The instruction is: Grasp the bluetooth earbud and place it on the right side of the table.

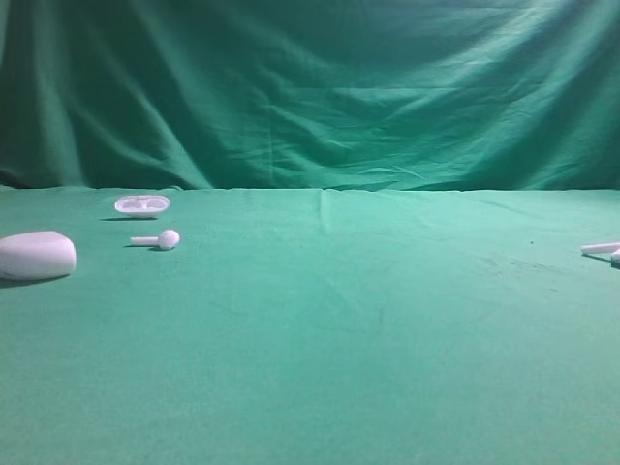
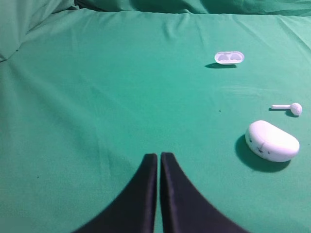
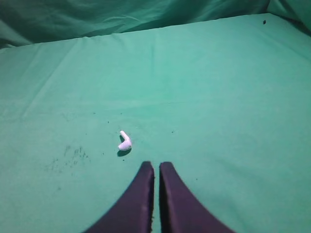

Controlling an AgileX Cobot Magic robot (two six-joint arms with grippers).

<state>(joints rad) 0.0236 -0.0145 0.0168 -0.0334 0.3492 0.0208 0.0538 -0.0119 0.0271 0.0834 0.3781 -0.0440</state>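
Note:
One white bluetooth earbud (image 1: 158, 239) lies on the green table (image 1: 329, 329) at the left; the left wrist view shows that earbud (image 2: 289, 108) far right of my left gripper (image 2: 159, 156), which is shut and empty. A second earbud (image 1: 603, 250) lies at the table's right edge; in the right wrist view this earbud (image 3: 125, 141) rests on the cloth just ahead and left of my right gripper (image 3: 156, 166), which is shut with nothing in it. Neither gripper appears in the exterior high view.
A big white rounded case shell (image 1: 36, 255) sits at the far left, and again the shell (image 2: 272, 141) in the left wrist view. A flat white oval tray (image 1: 142, 204) lies behind the left earbud. The green backdrop (image 1: 310, 87) hangs behind the table.

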